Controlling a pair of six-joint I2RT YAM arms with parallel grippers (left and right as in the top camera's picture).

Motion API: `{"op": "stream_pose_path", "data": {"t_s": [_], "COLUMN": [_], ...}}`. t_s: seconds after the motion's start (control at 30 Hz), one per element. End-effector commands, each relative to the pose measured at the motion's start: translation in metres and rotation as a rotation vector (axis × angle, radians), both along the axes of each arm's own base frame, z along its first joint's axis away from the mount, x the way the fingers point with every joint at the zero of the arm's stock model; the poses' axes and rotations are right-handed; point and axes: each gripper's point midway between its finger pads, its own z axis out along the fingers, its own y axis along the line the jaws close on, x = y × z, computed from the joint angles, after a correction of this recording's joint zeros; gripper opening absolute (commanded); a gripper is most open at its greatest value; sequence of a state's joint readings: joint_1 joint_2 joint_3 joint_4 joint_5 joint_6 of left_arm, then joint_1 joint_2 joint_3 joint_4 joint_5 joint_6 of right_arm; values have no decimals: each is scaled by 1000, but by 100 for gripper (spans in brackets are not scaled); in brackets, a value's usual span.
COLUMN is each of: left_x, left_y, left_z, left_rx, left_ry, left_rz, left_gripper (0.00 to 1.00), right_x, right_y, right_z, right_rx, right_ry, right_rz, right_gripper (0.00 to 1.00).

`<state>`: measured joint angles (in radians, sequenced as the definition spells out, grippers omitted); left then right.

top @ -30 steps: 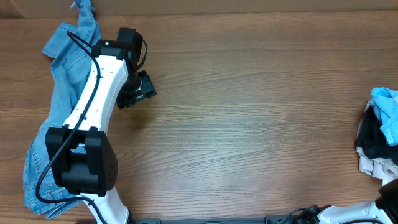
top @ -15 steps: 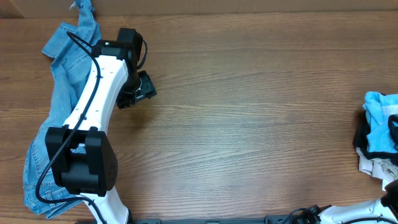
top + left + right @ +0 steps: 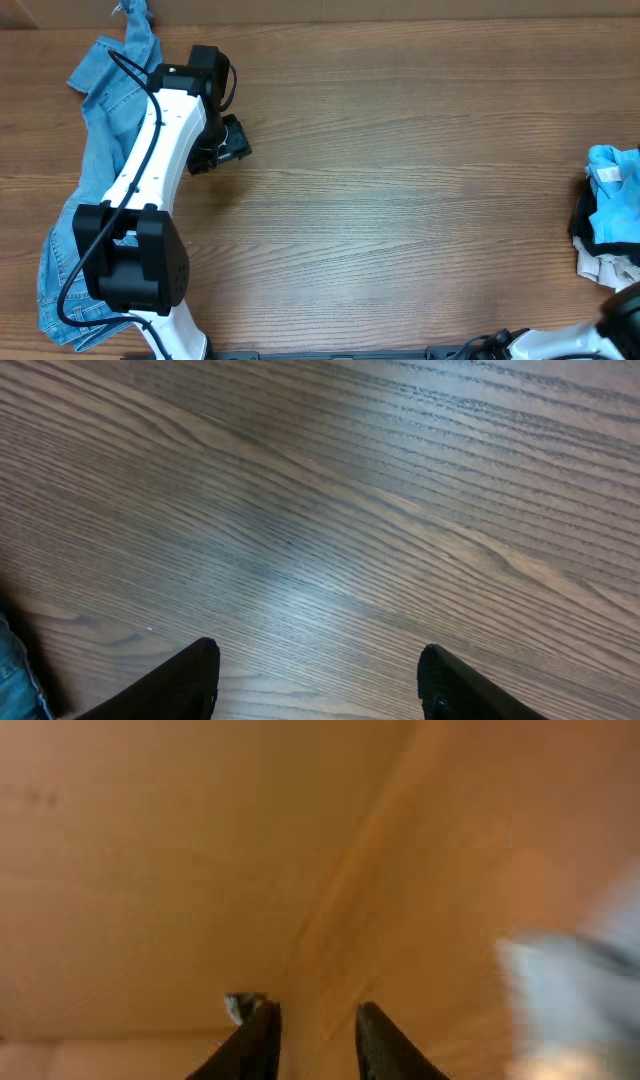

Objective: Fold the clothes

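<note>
The sky-blue T-shirt (image 3: 612,170) lies crumpled on top of a pile at the table's right edge; its lettering is hidden. A blurred pale-blue patch (image 3: 575,995) at the right of the right wrist view may be the same shirt. My right gripper (image 3: 315,1012) has its fingers slightly apart with nothing between them, facing a brown surface; that view is blurred. Only a white and dark part of the right arm (image 3: 625,312) shows in the overhead view. My left gripper (image 3: 315,660) is wide open and empty above bare table, at the left in the overhead view (image 3: 225,146).
Denim jeans (image 3: 95,150) lie stretched along the left edge, partly under the left arm; a bit of denim shows in the left wrist view (image 3: 15,680). Black (image 3: 600,232) and white (image 3: 598,266) clothing lie under the T-shirt at the right edge.
The T-shirt on the right pile has shifted and bunched up towards the upper left. The right arm has moved at the bottom right corner. The left arm has not moved.
</note>
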<state>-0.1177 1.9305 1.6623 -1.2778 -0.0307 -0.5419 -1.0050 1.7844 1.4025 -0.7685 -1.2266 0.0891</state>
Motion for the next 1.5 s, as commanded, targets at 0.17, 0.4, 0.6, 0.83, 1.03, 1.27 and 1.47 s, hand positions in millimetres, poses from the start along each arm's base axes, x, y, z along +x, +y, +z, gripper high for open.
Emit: {"op": "stream_pose_path", "data": {"t_s": [0.17,0.4,0.6,0.83,1.03,1.27,1.47], "left_x": [25,19,15,-8,-80,-165,-188], "left_y": [2,7,9,6,14,36,54], "left_z": [39,39,41,137,205,165,130], "left_rx": [16,46,53,76,138,104,173], "left_ry": [-110,-87,-74,-348,-612,-735,-701], "left_rz": [-45,-43,-103,-100,-81,-25,7], "left_gripper": [67,100,100,100,100,100,100], "right_x": [47,67,62,14,-29,-79,-97], "right_y": [170,267,288,279,271,262,261], "right_z": [76,38,13,59,74,69,48], "right_rx": [-638,-951,-969,-969,-988,-993,-982], "right_ry": [35,122,241,203,147,115,219], "right_rz": [291,470,488,438,351,271,322], "right_gripper": [42,85,100,100,100,100,100]}}
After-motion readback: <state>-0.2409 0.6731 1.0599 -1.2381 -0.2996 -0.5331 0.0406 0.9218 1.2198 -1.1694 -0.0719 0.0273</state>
